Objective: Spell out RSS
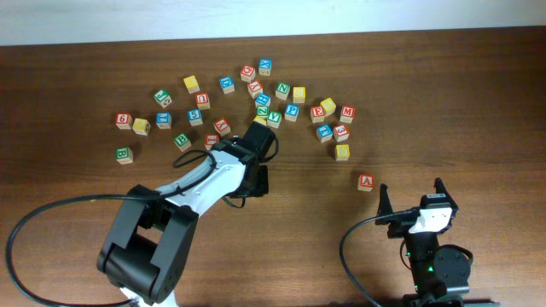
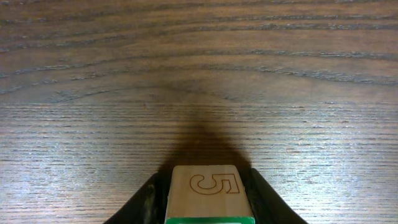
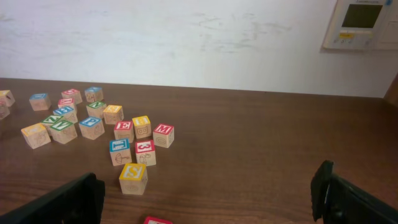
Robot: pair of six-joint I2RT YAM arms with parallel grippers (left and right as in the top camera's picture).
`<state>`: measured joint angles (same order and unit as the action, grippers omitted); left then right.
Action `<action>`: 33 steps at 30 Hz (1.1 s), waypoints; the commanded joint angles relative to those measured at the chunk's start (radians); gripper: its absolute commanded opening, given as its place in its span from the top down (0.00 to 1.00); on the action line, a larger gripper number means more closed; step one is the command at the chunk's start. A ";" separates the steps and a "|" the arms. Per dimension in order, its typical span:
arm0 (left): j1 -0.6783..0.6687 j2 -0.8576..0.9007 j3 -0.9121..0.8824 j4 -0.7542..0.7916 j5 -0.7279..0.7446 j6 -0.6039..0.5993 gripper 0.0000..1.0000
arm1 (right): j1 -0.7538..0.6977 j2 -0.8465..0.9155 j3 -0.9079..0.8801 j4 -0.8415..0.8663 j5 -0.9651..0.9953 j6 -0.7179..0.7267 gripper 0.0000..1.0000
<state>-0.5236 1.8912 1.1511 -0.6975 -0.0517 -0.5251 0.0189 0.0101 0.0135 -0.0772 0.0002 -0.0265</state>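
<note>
My left gripper is shut on a wooden cube with a green-framed face cut off at the bottom edge and an engraved 5 on its upper side; its letter is hidden. In the overhead view that gripper is just below the cube cluster and hides the cube. A yellow S cube stands alone at the near edge of the cluster. I cannot pick out a second S among the other yellow cubes. My right gripper is open and empty at the front right.
Several alphabet cubes are scattered across the far middle of the table. A red A cube lies just ahead of my right gripper. Green B cubes sit at the far left. A white wall stands behind the table.
</note>
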 commanded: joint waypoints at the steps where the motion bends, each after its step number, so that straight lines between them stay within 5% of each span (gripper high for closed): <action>1: 0.001 0.025 -0.006 -0.014 0.003 -0.013 0.62 | -0.006 -0.006 -0.008 -0.003 0.005 0.001 0.02; 4: 0.001 0.024 -0.006 -0.021 0.003 -0.013 0.73 | -0.006 -0.006 -0.008 -0.003 0.005 0.001 0.02; 7: 0.001 0.024 0.000 -0.029 0.003 -0.013 0.72 | -0.006 -0.006 -0.008 -0.003 0.005 0.001 0.02; 10: 0.001 0.024 0.003 -0.030 0.003 -0.012 0.62 | -0.006 -0.006 -0.008 -0.003 0.005 0.001 0.02; 16: 0.001 0.023 0.098 -0.112 0.004 0.003 0.24 | -0.006 -0.006 -0.008 -0.003 0.005 0.000 0.02; 19: 0.016 0.017 0.276 -0.264 0.004 0.003 0.18 | -0.006 -0.006 -0.008 -0.003 0.005 0.001 0.02; 21: 0.071 0.000 0.488 -0.436 0.003 0.003 0.18 | -0.006 -0.006 -0.008 -0.003 0.005 0.001 0.02; 22: 0.124 -0.010 0.594 -0.521 -0.008 0.003 0.01 | -0.006 -0.006 -0.008 -0.003 0.005 0.001 0.02; 23: 0.187 -0.021 0.651 -0.572 -0.080 0.003 0.01 | -0.006 -0.006 -0.008 -0.003 0.005 0.001 0.02; 28: 0.481 -0.023 0.573 -0.597 -0.166 0.002 0.01 | -0.006 -0.006 -0.008 -0.003 0.005 0.001 0.02; 33: 0.587 -0.023 0.547 -0.555 -0.116 0.002 0.01 | -0.006 -0.006 -0.008 -0.003 0.005 0.001 0.02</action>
<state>0.0353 1.8774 1.7088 -1.2793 -0.1928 -0.5205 0.0189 0.0101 0.0135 -0.0772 0.0002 -0.0261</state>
